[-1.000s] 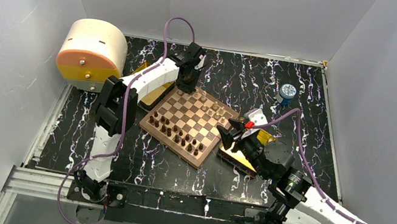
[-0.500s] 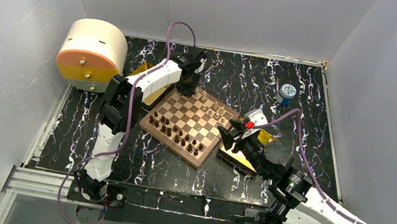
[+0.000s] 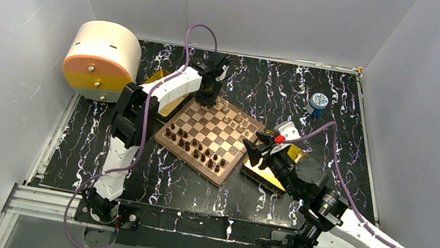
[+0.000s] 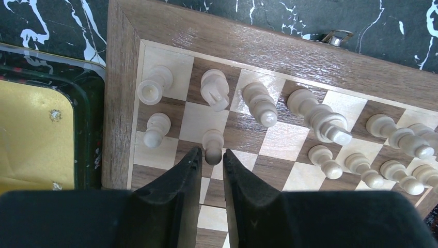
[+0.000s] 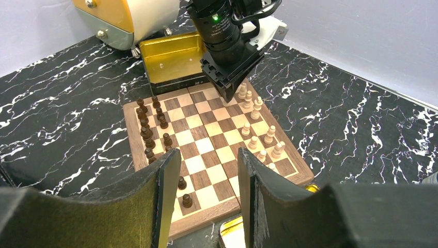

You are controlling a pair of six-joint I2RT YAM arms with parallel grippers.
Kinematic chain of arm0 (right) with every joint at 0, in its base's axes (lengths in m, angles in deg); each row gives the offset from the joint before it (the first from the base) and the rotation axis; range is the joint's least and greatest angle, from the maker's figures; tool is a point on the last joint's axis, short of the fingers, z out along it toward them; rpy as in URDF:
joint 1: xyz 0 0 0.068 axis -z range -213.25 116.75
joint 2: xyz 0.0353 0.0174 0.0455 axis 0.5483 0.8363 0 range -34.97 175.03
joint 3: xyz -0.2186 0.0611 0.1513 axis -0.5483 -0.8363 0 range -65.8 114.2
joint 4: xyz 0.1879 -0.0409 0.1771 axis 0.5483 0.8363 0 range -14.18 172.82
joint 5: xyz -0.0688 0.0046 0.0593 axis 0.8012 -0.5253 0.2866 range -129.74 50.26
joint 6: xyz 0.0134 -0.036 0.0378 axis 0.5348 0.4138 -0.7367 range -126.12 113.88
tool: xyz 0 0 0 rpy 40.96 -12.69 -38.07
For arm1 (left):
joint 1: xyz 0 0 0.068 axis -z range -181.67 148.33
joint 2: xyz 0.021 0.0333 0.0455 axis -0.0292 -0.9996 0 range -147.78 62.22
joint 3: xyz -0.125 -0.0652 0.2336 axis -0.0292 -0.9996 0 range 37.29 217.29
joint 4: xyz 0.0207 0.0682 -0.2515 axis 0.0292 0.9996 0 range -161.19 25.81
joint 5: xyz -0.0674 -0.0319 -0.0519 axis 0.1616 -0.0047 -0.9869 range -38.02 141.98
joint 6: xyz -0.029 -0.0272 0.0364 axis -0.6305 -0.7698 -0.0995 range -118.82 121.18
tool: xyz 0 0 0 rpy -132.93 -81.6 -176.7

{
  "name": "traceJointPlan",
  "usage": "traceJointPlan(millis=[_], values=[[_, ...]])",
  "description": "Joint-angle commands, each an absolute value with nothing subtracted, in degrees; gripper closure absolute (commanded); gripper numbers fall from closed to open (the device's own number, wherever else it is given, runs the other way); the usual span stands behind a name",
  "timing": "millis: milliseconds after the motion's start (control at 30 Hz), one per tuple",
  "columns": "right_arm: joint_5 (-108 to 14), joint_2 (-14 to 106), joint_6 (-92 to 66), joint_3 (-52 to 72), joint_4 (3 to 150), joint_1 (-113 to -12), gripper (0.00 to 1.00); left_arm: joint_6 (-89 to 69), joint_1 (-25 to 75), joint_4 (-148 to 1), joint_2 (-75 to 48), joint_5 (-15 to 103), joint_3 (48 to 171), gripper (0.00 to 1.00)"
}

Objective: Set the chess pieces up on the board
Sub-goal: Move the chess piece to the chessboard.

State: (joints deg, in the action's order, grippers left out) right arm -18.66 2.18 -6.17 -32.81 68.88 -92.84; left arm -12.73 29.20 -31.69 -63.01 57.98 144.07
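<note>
Here, on a black marbled counter [image 3: 265, 84], from the left:

- A cream drum [image 3: 103, 52] with an orange face lies on its side at the far left corner.
- Next to it is a gold tray [image 4: 31, 139], just beside the board's rim.
- The left jaws point down at the far corner of the board [image 4: 258, 46]. They stand narrowly apart, with a light pawn [image 4: 212, 146] upright between the black fingertips [image 4: 192, 157]. Whether the pads press it I cannot tell.
- The board is wooden, checked dark and cream, and sits mid-counter, turned cornerwise.
- The light pieces [image 4: 261, 103] stand in two rows along the edge under the left jaws.
- The dark pieces [image 5: 147, 132] stand mostly along the opposite edge.
- The right jaws are about half open with nothing between them, hovering at the board's right-hand edge.
- A second gold tray [image 3: 266, 175] lies beneath that arm.
- A small blue-capped round item [image 3: 318, 102] sits far back on the right, well apart from the board.
</note>
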Motion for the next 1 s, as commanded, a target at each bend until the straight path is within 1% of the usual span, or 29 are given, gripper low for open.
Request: traceJointPlan(millis=[0,100,333,967], values=[[-17.7,1.2,-6.2,-31.7,66.8,-92.7,0.47,-12.1,29.3,-30.6,-62.9,59.6,146.0,0.79],[-17.8,1.2,-6.2,-31.7,66.8,-92.6,0.47,-12.0,29.3,-30.7,-63.2,59.5,146.1,0.79],[-17.7,1.6,-4.5,-31.5,66.4,-92.6,0.47,-11.4,29.4,-31.0,-63.7,60.0,147.0,0.83],[-17.8,0.4,-4.5,-31.5,67.0,-92.7,0.47,-11.0,29.4,-30.7,-64.3,60.5,147.4,0.83]])
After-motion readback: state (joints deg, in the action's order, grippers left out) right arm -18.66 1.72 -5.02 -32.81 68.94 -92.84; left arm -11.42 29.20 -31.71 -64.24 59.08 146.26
